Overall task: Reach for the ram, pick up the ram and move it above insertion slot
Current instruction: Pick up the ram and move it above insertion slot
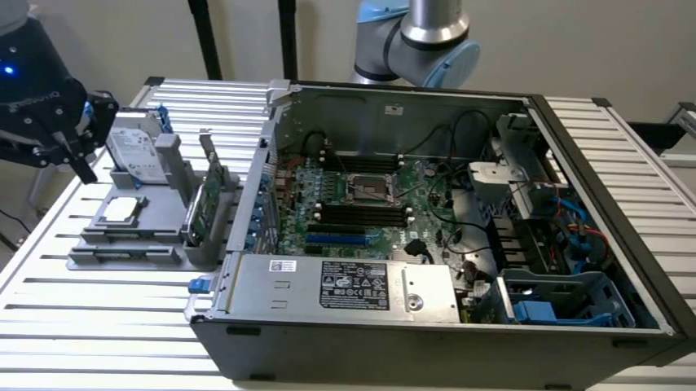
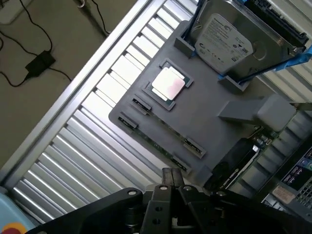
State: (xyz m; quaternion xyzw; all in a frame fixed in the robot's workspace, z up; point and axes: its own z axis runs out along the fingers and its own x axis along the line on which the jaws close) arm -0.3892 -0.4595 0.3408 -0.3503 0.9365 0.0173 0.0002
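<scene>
The ram point(image 2: 157, 144) is a thin green strip seen edge-on, standing in the long slot of the grey holder point(image 2: 204, 114) between small dark end clips. My gripper point(image 2: 171, 176) hangs above the holder's near edge, just short of the ram, with its black fingers pressed together and nothing between them. In the exterior view the gripper point(image 1: 81, 169) is at the left, above and beside the holder point(image 1: 147, 236). The motherboard's black insertion slots point(image 1: 359, 214) lie inside the open computer case point(image 1: 435, 326) to the exterior view's right.
On the holder stand a silver hard drive point(image 2: 229, 39), a square processor chip point(image 2: 168, 85) and a taller green expansion card point(image 1: 207, 204). The slatted metal table point(image 1: 98, 326) carries everything. Cables and a floor adapter point(image 2: 39, 62) lie beyond the table edge.
</scene>
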